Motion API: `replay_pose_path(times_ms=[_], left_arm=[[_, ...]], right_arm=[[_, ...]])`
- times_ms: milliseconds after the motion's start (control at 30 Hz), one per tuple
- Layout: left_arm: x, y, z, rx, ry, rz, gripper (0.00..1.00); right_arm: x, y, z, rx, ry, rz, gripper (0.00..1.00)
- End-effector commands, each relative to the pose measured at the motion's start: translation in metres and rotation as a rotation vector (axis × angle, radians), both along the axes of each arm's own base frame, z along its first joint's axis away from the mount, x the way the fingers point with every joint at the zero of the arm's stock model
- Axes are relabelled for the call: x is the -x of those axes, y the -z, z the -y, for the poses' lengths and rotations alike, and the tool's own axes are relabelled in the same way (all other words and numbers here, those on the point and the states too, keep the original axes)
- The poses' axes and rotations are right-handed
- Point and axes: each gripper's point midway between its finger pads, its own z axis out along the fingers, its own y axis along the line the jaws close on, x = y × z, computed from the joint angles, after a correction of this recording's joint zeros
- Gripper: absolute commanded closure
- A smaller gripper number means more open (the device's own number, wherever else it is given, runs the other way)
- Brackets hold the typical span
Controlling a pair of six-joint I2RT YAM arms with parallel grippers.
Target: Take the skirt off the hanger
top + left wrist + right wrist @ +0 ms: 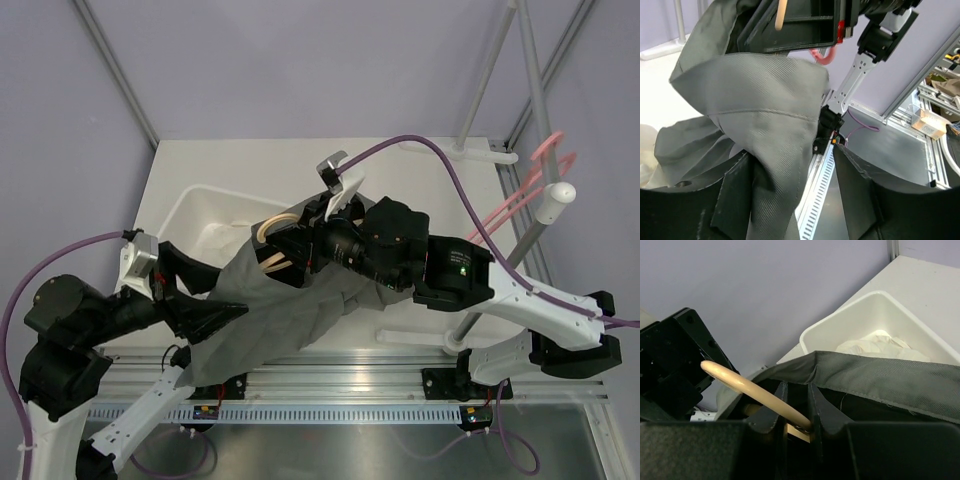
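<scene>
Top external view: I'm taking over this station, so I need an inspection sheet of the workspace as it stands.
surface: white table, bare parts look clean.
job's things: grey skirt held up above the table, gathered around the wooden hanger.
clutter: white bin holding white cloth.
grippers: left gripper open, a skirt fold hanging between its fingers; right gripper closed on the hanger.
cables: purple cables loop from each arm, one arching over the table.
surroundings: pink hangers on a rack at right; metal frame posts behind.
</scene>
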Motion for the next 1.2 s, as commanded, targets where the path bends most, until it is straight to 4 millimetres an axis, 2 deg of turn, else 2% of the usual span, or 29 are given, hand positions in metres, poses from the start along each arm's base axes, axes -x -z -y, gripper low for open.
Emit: replay_pose_path(times_ms=[0,233,467,633,733,767,867,967,1100,1167], left_arm=[[0.014,-0.024,0.007,0.061,0.103,0.092,0.33],[0.004,-0.019,0.013,0.046,0.106,0.057,0.3],[-0.018,-0.009,0.016,0.035,0.042,0.016,0.42],[-0.029,-0.002,0.017,0.026,0.003,-0.011,0.47],[-0.036,0.004,0.015,0.009,-0.036,-0.024,0.63],[-0.038,0.004,0.015,0.007,-0.045,-0.026,0.75],[-0.043,0.004,0.013,0.001,-0.076,-0.029,1.0],[-0.049,0.003,0.004,-0.005,-0.147,-0.02,1.0],[-0.06,-0.004,-0.028,-0.004,-0.36,0.023,1.0],[-0.056,-0.007,-0.041,-0.01,-0.418,0.048,1.0]], right_arm=[[-0.015,0.001,0.007,0.03,0.083,0.026,1.0],[-0.014,-0.005,0.0,0.008,0.067,0.028,1.0],[-0.009,-0.007,-0.006,0.005,0.045,0.029,1.0],[-0.006,-0.013,-0.002,-0.011,0.038,0.031,1.0],[-0.006,-0.014,0.002,-0.017,0.041,0.032,1.0],[-0.006,-0.015,0.003,-0.019,0.041,0.034,1.0],[-0.004,-0.017,0.007,-0.031,0.038,0.031,1.0],[-0.006,-0.016,0.014,-0.028,0.058,0.033,1.0],[-0.012,-0.01,0.036,-0.008,0.123,0.04,1.0],[-0.016,-0.008,0.044,-0.004,0.153,0.045,1.0]])
